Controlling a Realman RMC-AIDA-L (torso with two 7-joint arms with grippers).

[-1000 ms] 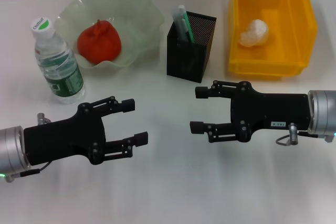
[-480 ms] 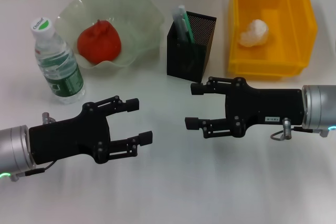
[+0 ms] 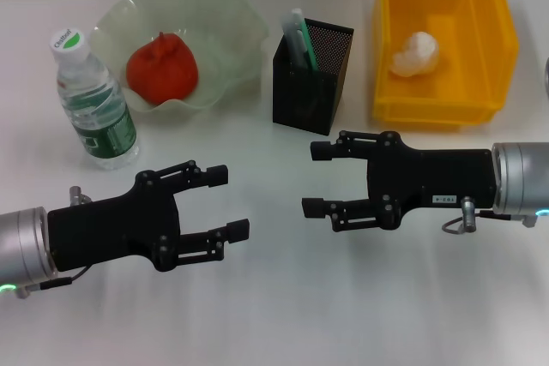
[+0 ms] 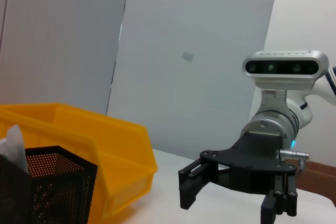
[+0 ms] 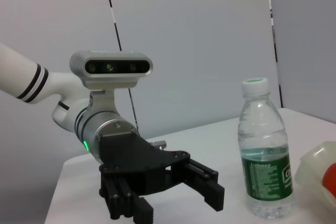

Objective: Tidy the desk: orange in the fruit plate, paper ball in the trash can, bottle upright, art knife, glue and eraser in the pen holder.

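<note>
The orange (image 3: 163, 66) lies in the fruit plate (image 3: 232, 8). To its left the bottle (image 3: 93, 100) stands upright on the desk (image 3: 274, 297). The paper ball (image 3: 417, 53) rests inside the trash can (image 3: 446, 105). Slender green-and-white items (image 3: 298, 36) stick out of the pen holder (image 3: 310, 83); I cannot tell the art knife from the glue, and the eraser is hidden. My left gripper (image 3: 229, 203) hovers open and empty over the near desk. Facing it, my right gripper (image 3: 315, 179) is open and empty too. The right wrist view shows the bottle (image 5: 264, 156) and the left gripper (image 5: 168, 203).
Both arms lie low over the near half of the desk, fingertips about a hand's width apart. In the left wrist view the right gripper (image 4: 233, 200) shows beyond the pen holder (image 4: 47, 187) and the trash can (image 4: 105, 150). A grey wall backs the desk.
The right gripper has shifted a little to the left and the left gripper a little to the right, narrowing the gap between them. Nothing on the desk moved.
</note>
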